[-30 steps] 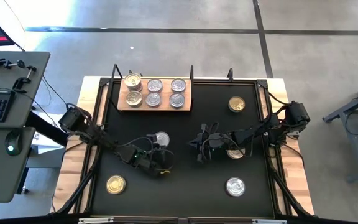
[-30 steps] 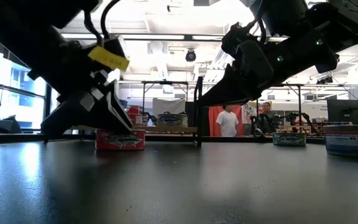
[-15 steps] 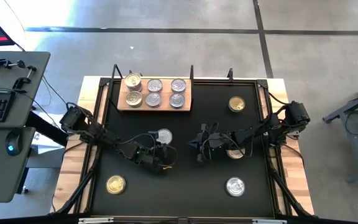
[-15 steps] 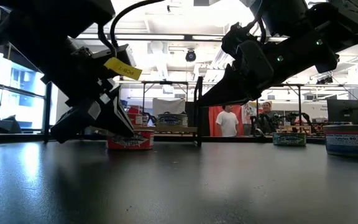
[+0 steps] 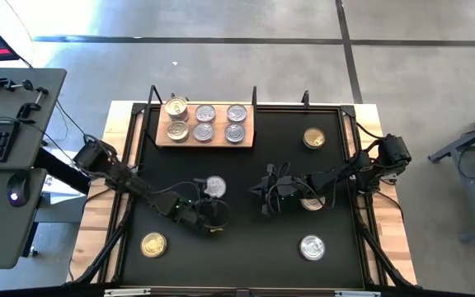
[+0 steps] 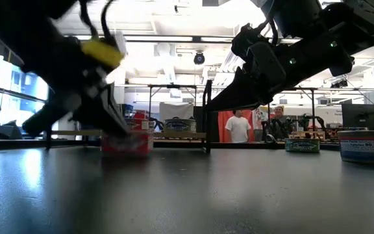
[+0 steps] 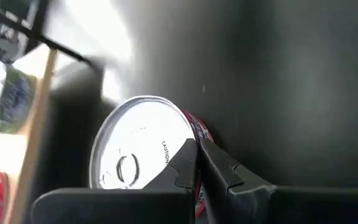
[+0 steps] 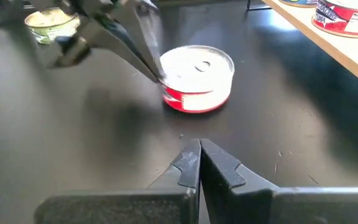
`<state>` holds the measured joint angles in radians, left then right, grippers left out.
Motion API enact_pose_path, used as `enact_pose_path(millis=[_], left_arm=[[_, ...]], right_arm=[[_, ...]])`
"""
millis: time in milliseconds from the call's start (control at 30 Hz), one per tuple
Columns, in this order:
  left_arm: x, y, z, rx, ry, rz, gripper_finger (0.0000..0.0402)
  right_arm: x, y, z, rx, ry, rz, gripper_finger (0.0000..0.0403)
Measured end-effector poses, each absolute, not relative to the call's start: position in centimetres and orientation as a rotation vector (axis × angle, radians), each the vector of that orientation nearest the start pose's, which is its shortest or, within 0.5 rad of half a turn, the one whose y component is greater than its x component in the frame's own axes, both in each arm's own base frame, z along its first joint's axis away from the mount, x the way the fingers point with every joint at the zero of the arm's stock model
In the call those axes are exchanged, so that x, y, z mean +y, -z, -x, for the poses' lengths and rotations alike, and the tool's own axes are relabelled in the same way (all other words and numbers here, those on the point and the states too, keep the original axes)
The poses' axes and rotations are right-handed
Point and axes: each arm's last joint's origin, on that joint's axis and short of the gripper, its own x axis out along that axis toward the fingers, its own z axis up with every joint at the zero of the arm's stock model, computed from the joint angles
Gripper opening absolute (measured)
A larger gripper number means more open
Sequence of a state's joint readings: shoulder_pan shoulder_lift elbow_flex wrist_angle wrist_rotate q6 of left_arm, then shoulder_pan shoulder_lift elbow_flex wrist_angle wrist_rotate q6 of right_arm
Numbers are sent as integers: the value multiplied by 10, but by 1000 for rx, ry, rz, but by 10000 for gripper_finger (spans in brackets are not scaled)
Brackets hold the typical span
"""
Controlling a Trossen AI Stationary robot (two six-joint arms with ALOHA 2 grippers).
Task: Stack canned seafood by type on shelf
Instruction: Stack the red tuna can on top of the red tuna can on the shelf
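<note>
Seven tins stand on the shelf [image 5: 204, 125], a light wooden board at the far edge of the black table [image 5: 246, 247]: four along its far side, two of them stacked at the left end, and three along its near side, the leftmost far and near ones gold-lidded [image 5: 176, 108] and the rest silver. Five more tins sit loose on the table, which makes twelve in all.

Taking the shelf as the landmark: a red-sided, silver-lidded tin [image 5: 214, 186] lies a little way in front of the shelf's middle. A gold tin [image 5: 313, 138] sits just to the right of the shelf's right end. Another gold tin [image 5: 153, 244] rests well in front of the shelf's left end, near the table's front edge. A silver tin [image 5: 312, 246] lies well in front and to the right of the shelf, and one more tin [image 5: 312, 201] (half hidden under the right arm, lid colour hard to judge) sits between that one and the shelf.

The left gripper [image 7: 197, 144] has its two fingers clamped on the rim of the red-sided tin [image 7: 143, 149] on the side away from the shelf. The right gripper [image 8: 199, 145] hovers to the right of that tin, in front of the shelf, fingers fully closed and empty.
</note>
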<state>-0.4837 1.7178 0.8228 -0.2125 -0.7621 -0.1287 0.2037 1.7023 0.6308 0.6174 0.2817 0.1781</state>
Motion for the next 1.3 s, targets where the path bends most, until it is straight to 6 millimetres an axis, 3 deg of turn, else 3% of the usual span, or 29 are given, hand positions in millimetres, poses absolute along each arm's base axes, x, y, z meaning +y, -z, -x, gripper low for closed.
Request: enact_pose_path(millis=[467, 667, 800, 967, 1167, 1300], left_arm=[[-122, -184, -259, 704, -385, -515, 0], [-106, -215, -254, 629, -446, -529, 0], [-72, -238, -254, 625, -468, -505, 0], [-5, -257, -255, 661, -508, -460, 0], [83, -254, -253, 716, -535, -396, 0], [125, -242, -249, 779, -591, -405, 0]], right_arm=[[55, -137, -306, 432, 116, -66, 0], [55, -137, -306, 432, 115, -64, 0], [55, -137, -306, 433, 115, -64, 0], [55, -137, -306, 433, 115, -63, 0], [55, -137, -306, 433, 116, -64, 0], [55, -137, -306, 433, 116, -64, 0]])
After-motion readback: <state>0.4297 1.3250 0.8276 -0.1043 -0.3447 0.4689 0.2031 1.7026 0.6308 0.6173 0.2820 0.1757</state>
